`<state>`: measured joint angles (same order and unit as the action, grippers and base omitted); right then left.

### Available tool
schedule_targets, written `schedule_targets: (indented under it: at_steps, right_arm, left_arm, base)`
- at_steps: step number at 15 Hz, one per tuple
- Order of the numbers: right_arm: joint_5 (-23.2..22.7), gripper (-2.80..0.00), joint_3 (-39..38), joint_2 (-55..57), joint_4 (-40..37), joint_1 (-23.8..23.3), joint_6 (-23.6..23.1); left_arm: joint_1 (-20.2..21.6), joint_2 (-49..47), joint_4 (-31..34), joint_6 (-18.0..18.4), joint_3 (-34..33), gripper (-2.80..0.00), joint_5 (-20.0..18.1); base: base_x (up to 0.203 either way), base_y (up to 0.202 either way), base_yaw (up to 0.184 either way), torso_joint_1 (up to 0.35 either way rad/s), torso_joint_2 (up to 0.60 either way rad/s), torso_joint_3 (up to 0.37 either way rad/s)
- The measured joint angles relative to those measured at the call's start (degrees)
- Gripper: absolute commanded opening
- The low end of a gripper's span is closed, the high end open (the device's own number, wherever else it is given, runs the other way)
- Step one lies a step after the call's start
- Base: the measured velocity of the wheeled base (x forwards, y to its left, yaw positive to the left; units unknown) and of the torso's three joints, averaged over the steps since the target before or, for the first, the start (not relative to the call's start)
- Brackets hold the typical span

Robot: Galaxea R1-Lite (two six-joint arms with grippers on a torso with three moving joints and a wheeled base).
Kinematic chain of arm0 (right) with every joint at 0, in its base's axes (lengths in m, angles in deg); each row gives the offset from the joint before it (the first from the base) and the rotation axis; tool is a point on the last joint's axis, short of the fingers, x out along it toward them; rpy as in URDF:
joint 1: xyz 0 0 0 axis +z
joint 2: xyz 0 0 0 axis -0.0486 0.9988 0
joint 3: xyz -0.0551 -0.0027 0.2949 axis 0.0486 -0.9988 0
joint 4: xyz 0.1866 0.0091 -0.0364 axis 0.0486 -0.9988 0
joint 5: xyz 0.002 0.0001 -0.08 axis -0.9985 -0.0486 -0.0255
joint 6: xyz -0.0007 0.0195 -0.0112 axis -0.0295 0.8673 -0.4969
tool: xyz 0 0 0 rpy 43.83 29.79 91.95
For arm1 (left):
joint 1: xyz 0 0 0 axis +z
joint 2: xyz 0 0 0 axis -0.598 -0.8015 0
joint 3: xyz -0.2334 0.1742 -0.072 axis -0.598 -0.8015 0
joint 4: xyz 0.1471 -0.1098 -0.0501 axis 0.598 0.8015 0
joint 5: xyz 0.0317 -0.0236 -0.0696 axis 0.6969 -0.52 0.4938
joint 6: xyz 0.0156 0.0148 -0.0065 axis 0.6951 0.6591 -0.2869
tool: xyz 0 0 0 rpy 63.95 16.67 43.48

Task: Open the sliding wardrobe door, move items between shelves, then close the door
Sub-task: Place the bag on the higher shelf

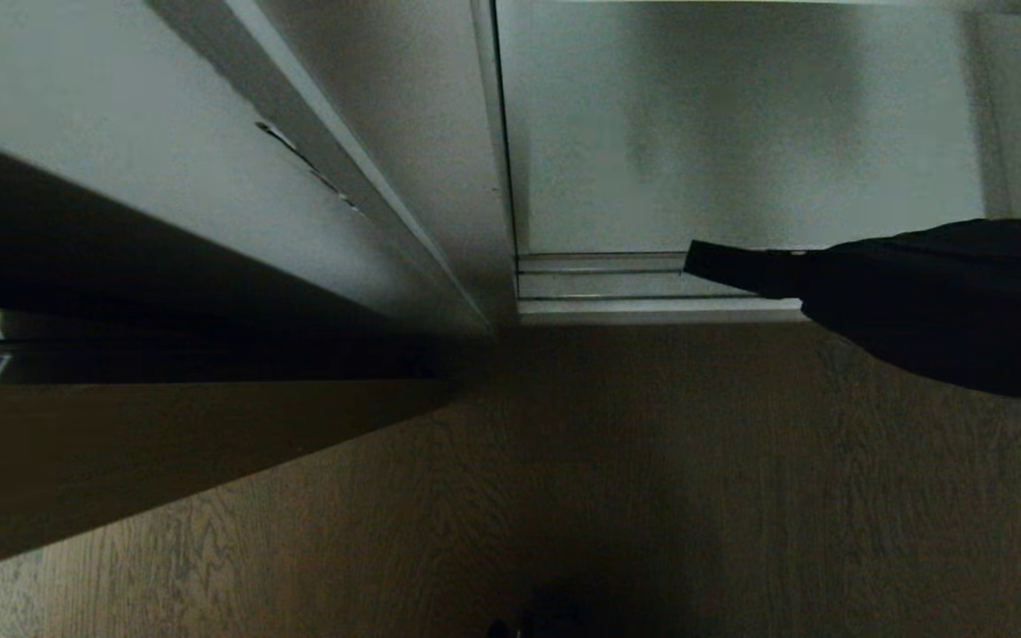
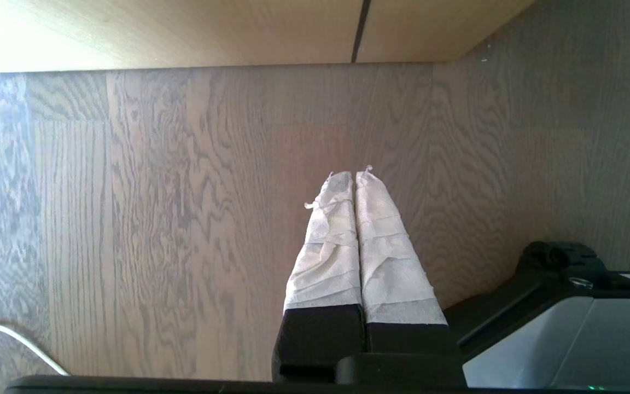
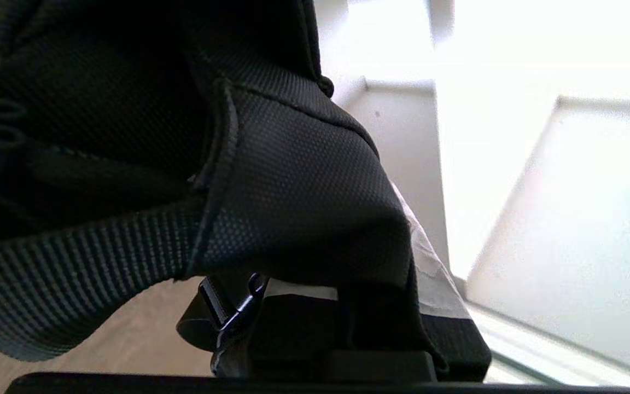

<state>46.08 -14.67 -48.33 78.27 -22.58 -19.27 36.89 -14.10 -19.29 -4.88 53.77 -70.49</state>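
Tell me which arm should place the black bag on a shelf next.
Right. The right hand already grips the soft black fabric bundle near the wardrobe; the left hand hangs shut over the wooden floor.

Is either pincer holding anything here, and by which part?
The right pincer is shut on the black fabric bundle, gripping a fold of its woven cloth near a strap; the bundle drapes over the fingers. The left pincer is shut and holds nothing.
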Motion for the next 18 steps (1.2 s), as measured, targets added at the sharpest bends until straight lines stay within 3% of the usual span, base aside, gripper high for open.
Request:
schedule_targets:
  at_steps: [9, 18]
  right_arm:
    - [5.9, -2.80, 19.7, -4.3, -17.4, 5.0, 0.6]
    - [7.3, -2.80, 41.8, 2.9, -23.0, 7.8, 0.8]
  left_arm:
    - [0.0, 0.0, 0.0, 0.0, 0.0, -2.80, 0.0]
    - [0.0, 0.0, 0.0, 0.0, 0.0, -2.80, 0.0]
  base:
    - [0.000, 0.000, 0.000, 0.000, 0.00, 0.000]
    - [0.000, 0.000, 0.000, 0.000, 0.00, 0.000]
